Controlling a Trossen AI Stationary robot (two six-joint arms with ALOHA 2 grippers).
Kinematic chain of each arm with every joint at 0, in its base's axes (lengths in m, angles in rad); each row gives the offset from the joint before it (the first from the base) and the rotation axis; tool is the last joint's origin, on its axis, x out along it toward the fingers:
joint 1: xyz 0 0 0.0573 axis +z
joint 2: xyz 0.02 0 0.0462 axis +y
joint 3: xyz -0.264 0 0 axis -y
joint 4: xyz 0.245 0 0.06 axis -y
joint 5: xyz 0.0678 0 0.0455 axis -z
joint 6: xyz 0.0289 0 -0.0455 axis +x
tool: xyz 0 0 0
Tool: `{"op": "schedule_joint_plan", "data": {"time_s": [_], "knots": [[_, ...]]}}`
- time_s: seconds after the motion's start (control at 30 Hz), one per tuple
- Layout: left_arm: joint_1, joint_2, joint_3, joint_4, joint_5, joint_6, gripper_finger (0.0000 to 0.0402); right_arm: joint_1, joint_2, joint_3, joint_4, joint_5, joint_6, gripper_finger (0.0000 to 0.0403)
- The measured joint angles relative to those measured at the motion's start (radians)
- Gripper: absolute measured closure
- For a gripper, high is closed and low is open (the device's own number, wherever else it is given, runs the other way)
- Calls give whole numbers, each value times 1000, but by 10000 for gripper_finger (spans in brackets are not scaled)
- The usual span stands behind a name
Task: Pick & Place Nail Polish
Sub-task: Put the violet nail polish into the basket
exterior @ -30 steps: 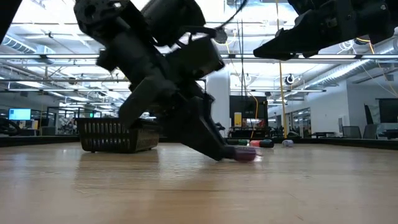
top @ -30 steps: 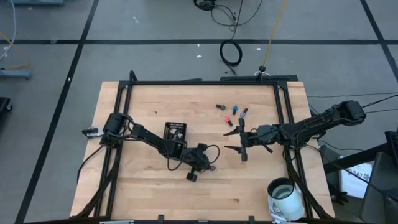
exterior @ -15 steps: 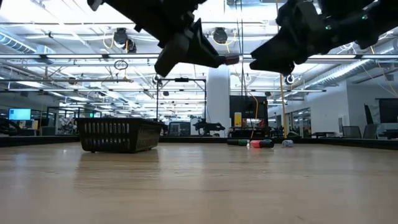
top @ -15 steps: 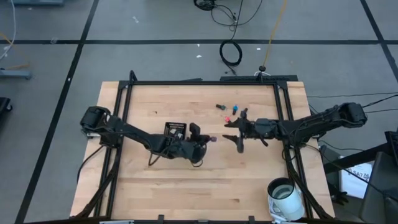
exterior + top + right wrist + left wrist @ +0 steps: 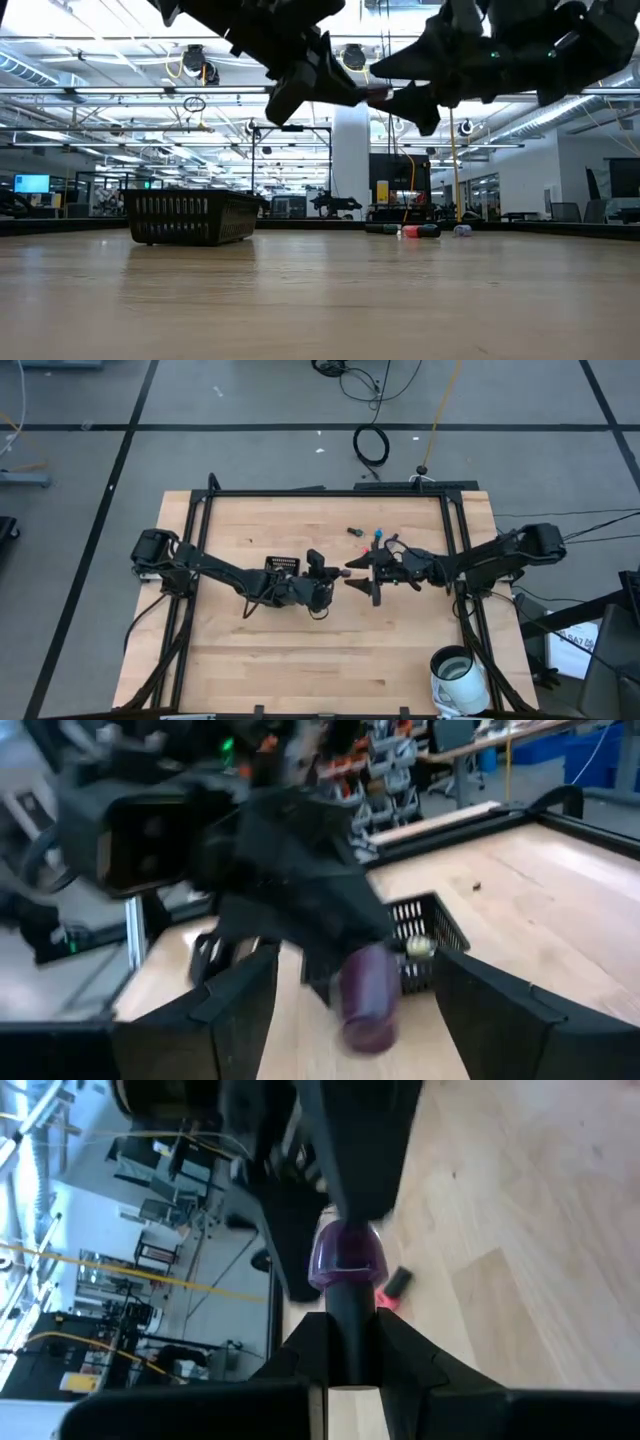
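A purple nail polish bottle (image 5: 345,1255) hangs in the air over the table's middle, with my left gripper (image 5: 337,581) shut on it. My right gripper (image 5: 365,1020) is open and faces it from the table's right. Its two fingers stand on either side of the purple body (image 5: 368,995) without touching it. In the low view the bottle (image 5: 376,95) shows between the two grippers, high above the wood. Four more bottles lie on the table at the far right: dark (image 5: 354,531), blue (image 5: 377,532), red and pale purple. My left gripper pinches the bottle's dark cap (image 5: 349,1308) between its two fingers. The fingers reach out toward the table's right, slanting slightly down, in line with the bottle. The purple body sticks out past the fingertips toward my right gripper, lifted clear of the table.
A black slotted tray (image 5: 283,568) stands on the table just behind my left gripper, also seen in the low view as the tray (image 5: 190,217). A white cup (image 5: 458,675) sits at the near right corner. A black frame (image 5: 320,493) runs along the table's edges.
My left gripper has lifted the purple bottle off the table, gone toward the far edge, and rolled from pointing down to pointing nearly level at my right gripper. My right gripper has moved toward the table's left, bringing its fingers to either side of the bottle.
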Motion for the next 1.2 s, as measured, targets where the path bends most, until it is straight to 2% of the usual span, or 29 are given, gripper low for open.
{"op": "schedule_joint_plan", "data": {"time_s": [0.27,0.4,0.57,0.8,1.2], "knots": [[-12,-1,0,79,6,50,364,-29,88,1,164,-52,75,161],[-11,-1,0,73,9,43,364,-29,89,1,171,-53,70,183],[-11,-1,0,73,9,38,364,-29,89,1,171,-53,67,236],[-11,-1,0,69,10,19,364,-29,89,1,167,-98,50,331],[-12,-1,0,72,25,-107,332,-29,89,1,158,-105,6,335]]}}
